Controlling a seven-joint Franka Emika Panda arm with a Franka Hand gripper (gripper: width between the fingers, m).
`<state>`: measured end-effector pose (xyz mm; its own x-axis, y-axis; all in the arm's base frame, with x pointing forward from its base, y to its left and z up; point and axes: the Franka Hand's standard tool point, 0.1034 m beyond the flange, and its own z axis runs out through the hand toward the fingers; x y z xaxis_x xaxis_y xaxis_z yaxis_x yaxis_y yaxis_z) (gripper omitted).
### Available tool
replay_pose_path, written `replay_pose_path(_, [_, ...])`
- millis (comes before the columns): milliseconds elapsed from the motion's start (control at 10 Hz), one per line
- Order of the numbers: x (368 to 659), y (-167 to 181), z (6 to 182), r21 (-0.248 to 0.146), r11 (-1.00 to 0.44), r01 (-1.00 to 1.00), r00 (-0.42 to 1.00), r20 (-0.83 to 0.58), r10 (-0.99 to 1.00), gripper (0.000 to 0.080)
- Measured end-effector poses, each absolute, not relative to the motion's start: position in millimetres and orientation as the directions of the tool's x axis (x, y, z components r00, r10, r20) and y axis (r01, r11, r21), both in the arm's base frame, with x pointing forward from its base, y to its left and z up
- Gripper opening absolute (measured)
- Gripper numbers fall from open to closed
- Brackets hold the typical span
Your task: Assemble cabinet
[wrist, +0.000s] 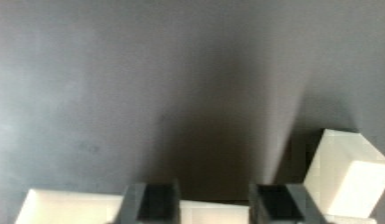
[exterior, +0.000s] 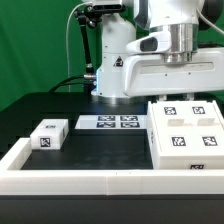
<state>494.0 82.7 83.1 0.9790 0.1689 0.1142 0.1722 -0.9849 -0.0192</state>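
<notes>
The cabinet's large white box body (exterior: pixel 186 135), with several black-and-white tags on top, lies at the exterior view's right. My gripper (exterior: pixel 184 93) comes down on its far edge, and the box hides the fingertips there. In the wrist view the gripper (wrist: pixel 217 192) has its two dark fingers (wrist: pixel 159 205) close together, with a white edge of the body (wrist: pixel 215 214) between them. More white surface shows beside the fingers (wrist: pixel 356 180). A small white tagged block (exterior: pixel 48 134) sits apart at the exterior view's left.
The marker board (exterior: pixel 117 122) lies flat on the black table behind the middle. A long white rail (exterior: pixel 100 182) runs along the front and turns up the left side. The robot's white base (exterior: pixel 112 60) stands at the back.
</notes>
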Motion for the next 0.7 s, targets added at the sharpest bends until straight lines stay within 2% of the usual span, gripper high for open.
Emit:
replay_pose_path(100, [497.1, 84.0, 93.7, -0.02, -0.985, 0.174, 0.978, 0.119, 0.17, 0.019])
replay_pose_path(500, [495.7, 82.8, 88.4, -0.019, -0.984, 0.176, 0.978, 0.116, 0.172, 0.0181])
replay_pose_path(700, [497.8, 82.9, 99.5, -0.022, -0.985, 0.174, 0.98, 0.098, 0.171, 0.0178])
